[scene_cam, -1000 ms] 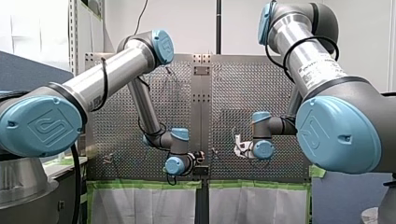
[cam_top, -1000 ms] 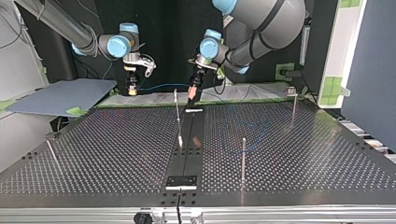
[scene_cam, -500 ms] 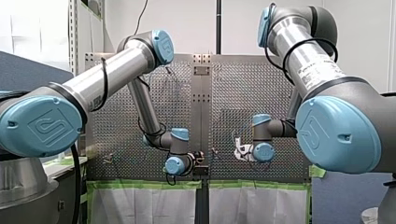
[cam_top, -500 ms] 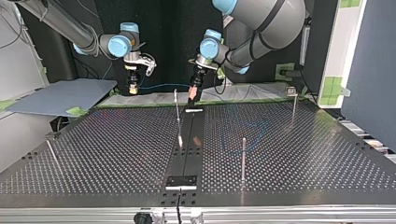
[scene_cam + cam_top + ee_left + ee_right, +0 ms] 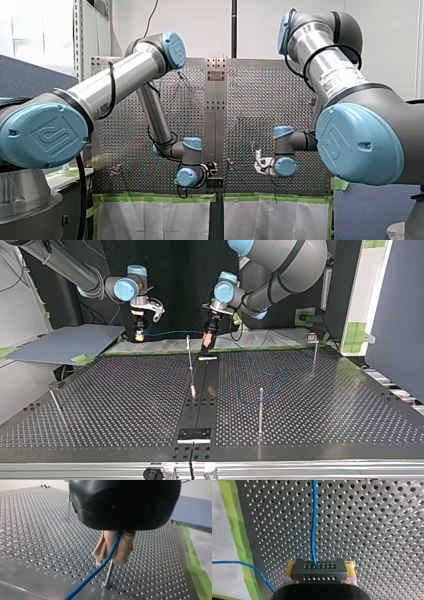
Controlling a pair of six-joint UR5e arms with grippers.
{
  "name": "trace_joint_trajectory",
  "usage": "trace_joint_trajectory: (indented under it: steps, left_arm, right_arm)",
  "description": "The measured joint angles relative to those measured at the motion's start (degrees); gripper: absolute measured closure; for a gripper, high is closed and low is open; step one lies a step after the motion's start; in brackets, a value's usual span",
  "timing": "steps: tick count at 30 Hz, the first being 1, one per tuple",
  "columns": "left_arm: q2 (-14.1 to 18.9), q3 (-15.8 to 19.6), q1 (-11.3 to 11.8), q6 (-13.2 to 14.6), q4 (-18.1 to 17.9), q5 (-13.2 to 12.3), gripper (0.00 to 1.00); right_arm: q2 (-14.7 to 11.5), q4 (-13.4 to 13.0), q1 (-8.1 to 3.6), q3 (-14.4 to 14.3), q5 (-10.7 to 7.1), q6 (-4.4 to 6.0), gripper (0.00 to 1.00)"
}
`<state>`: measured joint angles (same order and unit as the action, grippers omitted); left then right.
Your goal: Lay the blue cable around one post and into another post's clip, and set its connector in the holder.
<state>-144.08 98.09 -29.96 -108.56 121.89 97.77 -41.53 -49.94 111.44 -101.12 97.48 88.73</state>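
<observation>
Left gripper [image 5: 113,555] pinches the blue cable [image 5: 100,568] between beige pads, above a post [image 5: 108,578]; right gripper [image 5: 320,566] clamps its connector [image 5: 319,575]. Cable spans them, top view's upper middle. Looks light, floppy: best gripped near the stiff connector.

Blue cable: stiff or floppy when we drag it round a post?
Probably floppy: the blue cable runs thin from my left gripper and, in the top view, lies in a loose curl on the table. Likely light, being so thin. The connector clamped in my right gripper looks rigid; that end should hold its shape.
</observation>
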Motion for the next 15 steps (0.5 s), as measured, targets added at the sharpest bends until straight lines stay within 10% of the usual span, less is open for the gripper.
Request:
trace_joint_trajectory:
  steps: [15]
  left_arm:
    - [0.0,-0.97,0.03,0.04,-0.95,1.12,0.96]
  right_arm:
    - [0.85,-1.78,-1.57,0.4,-0.38,0.14,1.0]
